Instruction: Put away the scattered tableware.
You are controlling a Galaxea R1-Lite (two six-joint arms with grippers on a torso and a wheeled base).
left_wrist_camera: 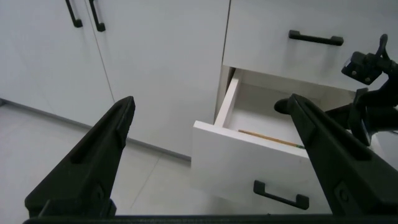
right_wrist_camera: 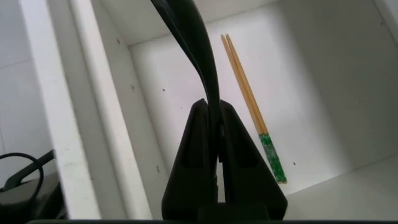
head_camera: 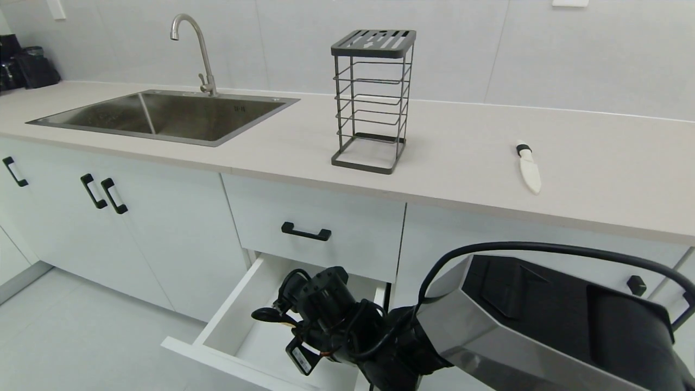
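Note:
My right gripper (head_camera: 289, 318) hangs over the open white drawer (head_camera: 228, 331), shut on the handle of a black spoon (head_camera: 264, 314). In the right wrist view the spoon's handle (right_wrist_camera: 198, 56) rises from between the closed fingers (right_wrist_camera: 242, 168), above a pair of wooden chopsticks (right_wrist_camera: 247, 96) lying on the drawer floor. My left gripper (left_wrist_camera: 211, 155) stands open and holds nothing, beside the drawer (left_wrist_camera: 249, 140), where the chopsticks (left_wrist_camera: 270, 138) and the spoon's bowl (left_wrist_camera: 283, 107) show too. A white knife (head_camera: 529, 169) lies on the counter (head_camera: 467, 163) at the right.
A dark wire knife rack (head_camera: 372, 100) stands mid-counter. A steel sink (head_camera: 163, 115) with a faucet (head_camera: 198, 49) is at the left. A closed drawer with a black handle (head_camera: 305, 232) sits above the open one, and cabinet doors (head_camera: 98, 190) are to its left.

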